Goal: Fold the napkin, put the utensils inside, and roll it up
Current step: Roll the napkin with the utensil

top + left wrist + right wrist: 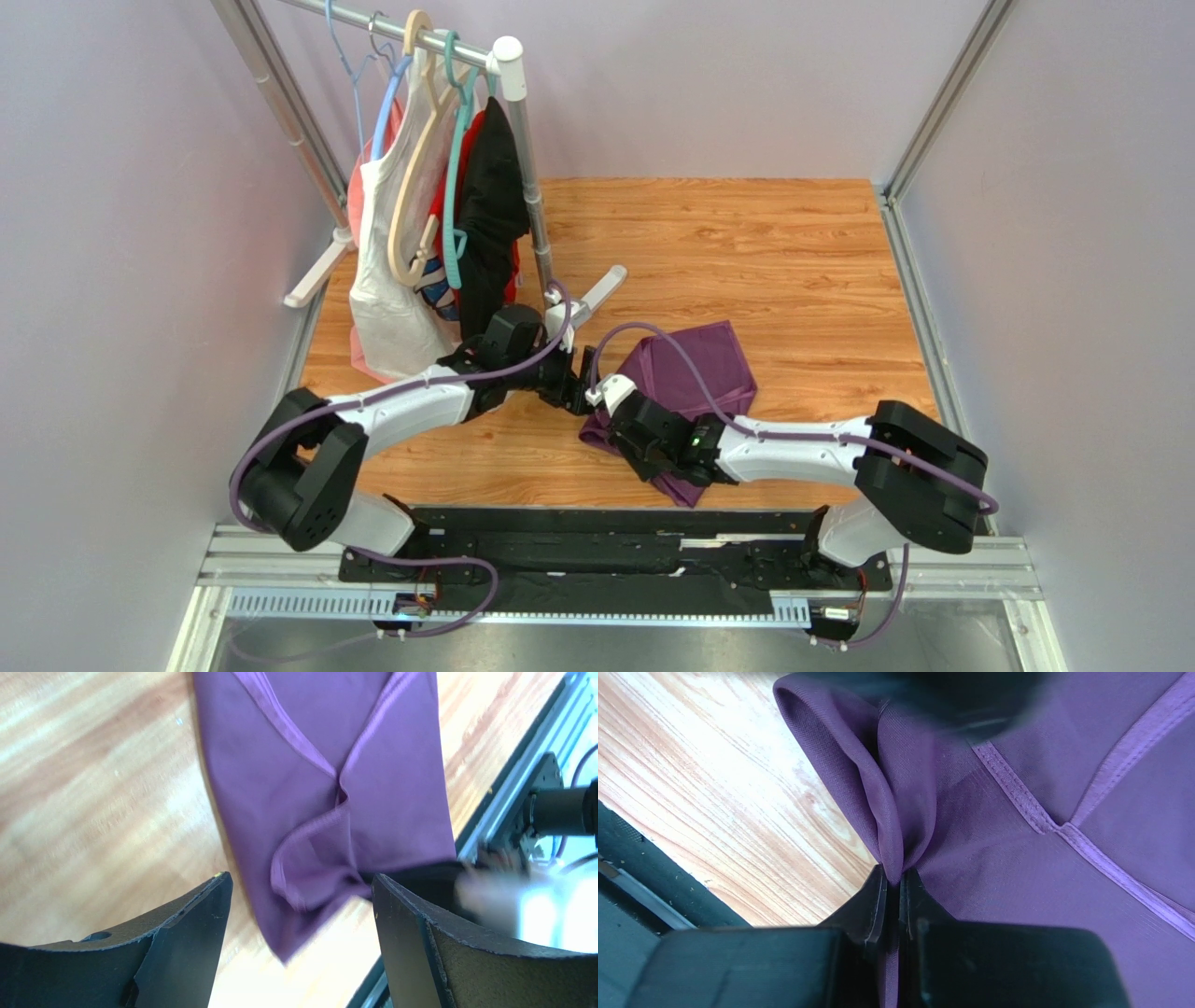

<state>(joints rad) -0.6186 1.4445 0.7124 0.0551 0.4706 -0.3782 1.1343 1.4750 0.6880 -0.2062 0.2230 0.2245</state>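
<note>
The purple napkin [694,367] lies crumpled and partly folded on the wooden table, just ahead of both arms. My right gripper [894,878] is shut on a bunched fold of the napkin [1018,861], and cloth rises in a loop out of its closed jaws. In the top view it sits at the cloth's near left corner [620,420]. My left gripper [302,882] is open, its jaws spread wide above the napkin [330,812] with nothing between them. It hovers right beside the right gripper [586,385]. The utensils are out of view.
A clothes rack [519,126] with white, red and black garments on hangers [421,224] stands at the back left. Its foot [601,291] reaches toward the napkin. A black rail [603,539] runs along the near table edge. Walls close in both sides.
</note>
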